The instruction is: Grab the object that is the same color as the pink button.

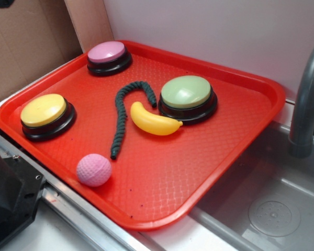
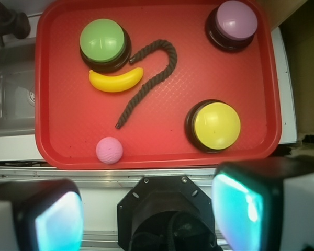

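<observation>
A small dimpled pink ball, the object (image 1: 93,169) (image 2: 109,150), lies near the front edge of the red tray (image 1: 162,193) (image 2: 52,130). The pink button (image 1: 109,56) (image 2: 234,23) sits on its black base at the tray's far corner. My gripper (image 2: 149,217) hangs high above the robot base, off the tray, open with nothing between its fingers (image 2: 238,206). The ball lies well ahead of the jaws and left of their centre in the wrist view. The exterior view does not show the gripper.
On the tray are a yellow button (image 1: 46,115) (image 2: 215,125), a green button (image 1: 187,97) (image 2: 103,43), a yellow toy banana (image 1: 153,121) (image 2: 116,81) and a dark rope (image 1: 124,112) (image 2: 149,78). A sink (image 1: 272,204) with a grey faucet (image 1: 306,104) lies beside the tray.
</observation>
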### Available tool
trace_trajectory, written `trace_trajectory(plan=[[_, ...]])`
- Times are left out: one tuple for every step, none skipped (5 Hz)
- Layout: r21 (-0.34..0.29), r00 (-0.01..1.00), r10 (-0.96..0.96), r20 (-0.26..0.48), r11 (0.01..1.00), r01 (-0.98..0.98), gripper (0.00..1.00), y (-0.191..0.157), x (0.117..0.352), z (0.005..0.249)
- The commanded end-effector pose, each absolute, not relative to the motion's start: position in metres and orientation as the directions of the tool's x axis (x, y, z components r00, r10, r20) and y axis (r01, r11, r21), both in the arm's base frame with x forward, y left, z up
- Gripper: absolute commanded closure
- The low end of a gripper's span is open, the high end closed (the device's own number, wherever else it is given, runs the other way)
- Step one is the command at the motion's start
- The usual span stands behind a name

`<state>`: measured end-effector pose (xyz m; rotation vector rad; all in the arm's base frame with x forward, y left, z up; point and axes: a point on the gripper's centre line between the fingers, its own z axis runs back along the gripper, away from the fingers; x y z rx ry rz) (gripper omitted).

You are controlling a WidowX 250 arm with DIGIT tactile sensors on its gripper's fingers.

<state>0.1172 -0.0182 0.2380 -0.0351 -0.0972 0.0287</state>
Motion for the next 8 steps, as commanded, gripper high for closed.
trace_trajectory(plan=[[-0.036, 0.995, 0.03, 0.097, 0.999, -0.027, 0.0, -0.018, 0.117, 0.238], [-0.037, 0.991, 0.074, 0.109, 0.997, -0.071, 0.0, -0.029, 0.121, 0.213], [-0.028, 0.983, 0.145, 0.114, 0.989, -0.143, 0.0, -0.041, 0.125, 0.185], [0.032, 0.974, 0.209, 0.093, 0.977, -0.212, 0.0, -0.072, 0.129, 0.134], [0.078, 0.958, 0.263, 0.117, 0.959, -0.272, 0.0, -0.085, 0.133, 0.094], [0.044, 0.954, 0.29, 0.081, 0.955, -0.294, 0.0, -0.093, 0.134, 0.059], [0.057, 0.951, 0.305, 0.051, 0.95, -0.308, 0.0, -0.088, 0.131, 0.038], [0.076, 0.952, 0.304, 0.037, 0.949, -0.306, 0.0, -0.083, 0.128, 0.027]])
